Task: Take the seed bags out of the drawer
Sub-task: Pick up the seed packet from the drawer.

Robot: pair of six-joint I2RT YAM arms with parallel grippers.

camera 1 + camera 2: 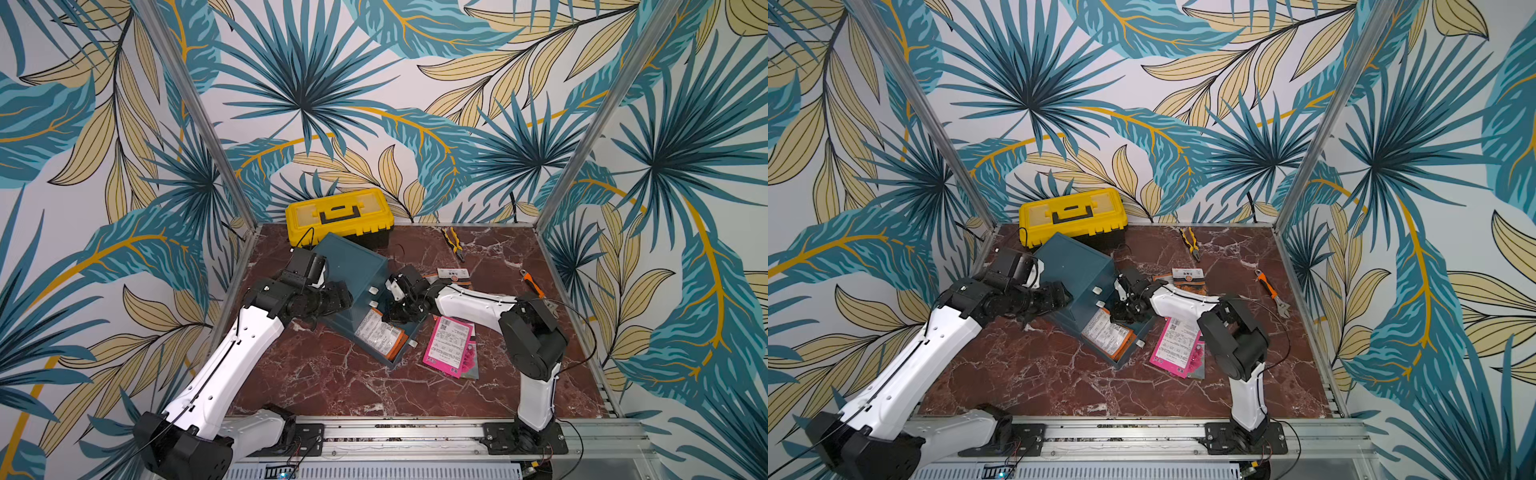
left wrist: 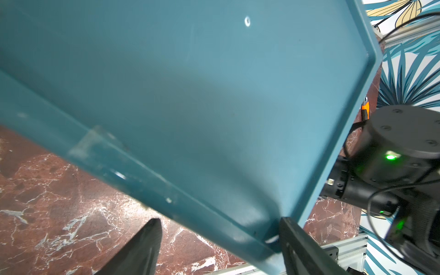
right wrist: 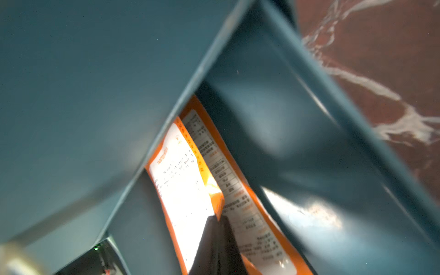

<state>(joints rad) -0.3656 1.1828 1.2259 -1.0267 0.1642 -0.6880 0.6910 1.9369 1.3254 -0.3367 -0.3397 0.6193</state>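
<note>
Right claw (image 3: 217,219) is clamped on the top orange seed bag (image 3: 183,181) in the drawer (image 3: 297,147), probably to lift it out. The left claw (image 2: 219,220), spread wide, steadies the cabinet (image 1: 353,266), I'd guess.

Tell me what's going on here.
The right hand is inside the open drawer, shut on a corner of an orange seed bag; a second orange bag lies there too. The left hand sits at the teal cabinet, fingers apart. Magenta seed bags lie out on the table.
</note>
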